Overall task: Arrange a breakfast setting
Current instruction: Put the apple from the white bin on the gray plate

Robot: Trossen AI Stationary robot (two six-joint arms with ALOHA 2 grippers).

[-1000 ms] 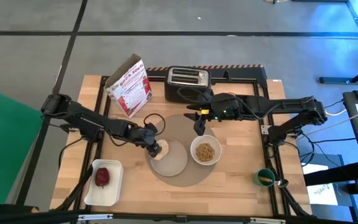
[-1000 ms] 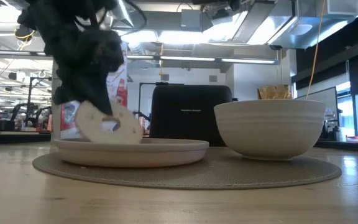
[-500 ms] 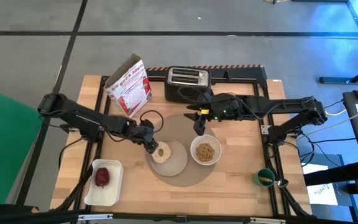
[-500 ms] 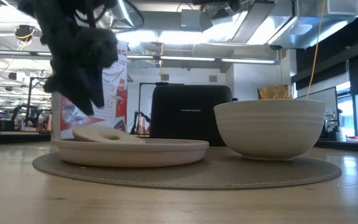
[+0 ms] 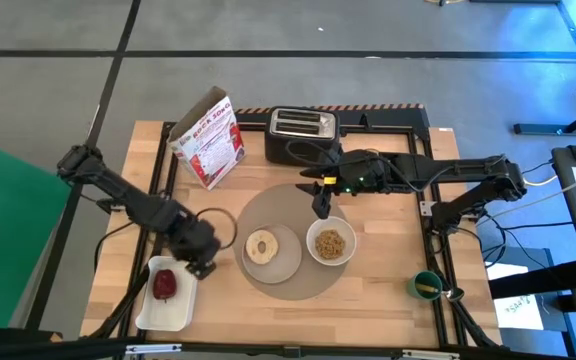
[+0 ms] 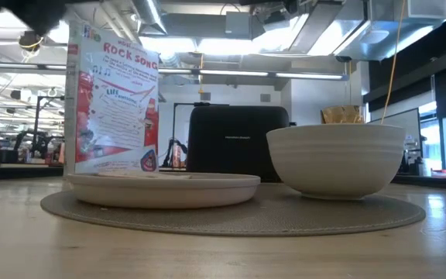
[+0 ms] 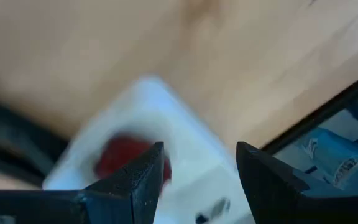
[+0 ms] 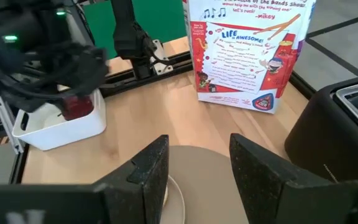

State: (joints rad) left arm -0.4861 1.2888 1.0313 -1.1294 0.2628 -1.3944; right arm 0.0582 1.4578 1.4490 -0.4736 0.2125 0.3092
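The tan bagel ring (image 5: 261, 246) lies flat on the small white plate (image 5: 284, 262), which sits on the round grey placemat (image 5: 293, 200). The white bowl (image 5: 330, 243), holding cereal, stands on the mat's right part; it also shows in the low view (image 6: 335, 159). The red apple (image 5: 164, 284) lies in a white tray (image 5: 180, 305) at the near left. My left gripper (image 5: 200, 262) is open over the tray's far right corner, and the apple shows past its fingers (image 7: 124, 155). My right gripper (image 5: 320, 205) is open and empty above the mat's far part. A spoon seems to stand in the green cup.
A cereal box (image 5: 208, 140) and a black toaster (image 5: 302, 135) stand at the far side of the table. A green cup (image 5: 426, 285) stands at the near right. The low view shows the plate (image 6: 165, 186) with the box (image 6: 114, 108) behind it.
My left gripper has let go of the bagel, which was tilted on the plate's left edge and now lies flat on the plate. The gripper has then risen and gone toward the table's left and near edges, to the white tray with the apple.
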